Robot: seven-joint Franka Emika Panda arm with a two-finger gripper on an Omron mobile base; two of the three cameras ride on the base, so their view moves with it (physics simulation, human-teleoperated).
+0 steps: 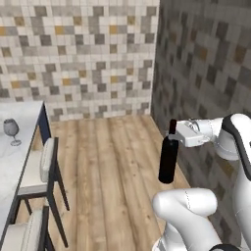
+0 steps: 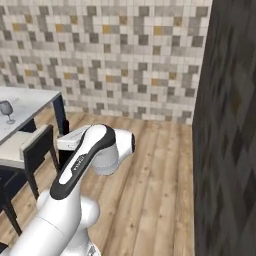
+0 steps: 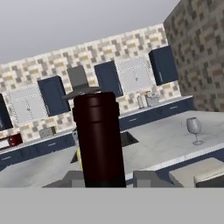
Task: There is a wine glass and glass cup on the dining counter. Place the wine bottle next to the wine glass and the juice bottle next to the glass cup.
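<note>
Fingers [image 1: 172,133] clamped on its neck just below the red cap, the wine bottle [image 1: 168,159] hangs upright over the wood floor, well apart from the table's [image 1: 22,117] wine glass [image 1: 11,129] (tall, smooth glass, likely heavy, slippery and breakable).

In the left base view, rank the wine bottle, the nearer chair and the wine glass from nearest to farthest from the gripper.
1. The wine bottle: held by its neck in the gripper, hanging over the wooden floor at the right.
2. The nearer chair: across the open floor, tucked against the dining counter at the left.
3. The wine glass: upright on the counter, at the far left edge.
</note>
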